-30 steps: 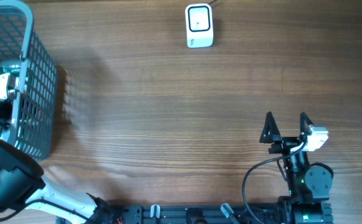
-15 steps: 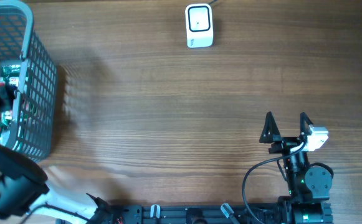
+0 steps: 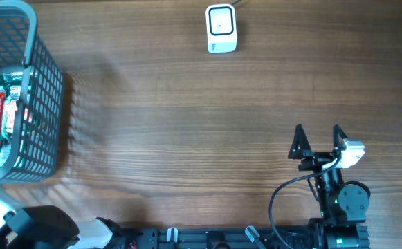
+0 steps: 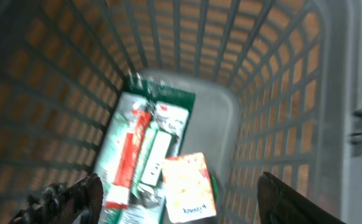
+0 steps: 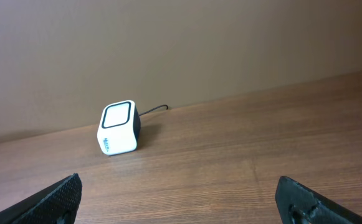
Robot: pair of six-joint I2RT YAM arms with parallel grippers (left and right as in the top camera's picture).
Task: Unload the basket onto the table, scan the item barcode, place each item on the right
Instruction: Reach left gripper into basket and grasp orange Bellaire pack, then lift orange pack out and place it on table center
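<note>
Orange-white packet (image 4: 190, 186) in grey basket (image 4: 330, 93), between spread left fingers (image 4: 75, 194).

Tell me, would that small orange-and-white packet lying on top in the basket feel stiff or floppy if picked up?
Probably floppy and light: the packet looks thin and flat, like a sachet. It lies loose atop the green pack, so a push would likely slide it. The view is blurred, so slipperiness is hard to judge.

My left fingers (image 4: 75, 196) stand apart, gripping nothing; my right fingers (image 5: 305, 200) are spread wide, empty, level.
</note>
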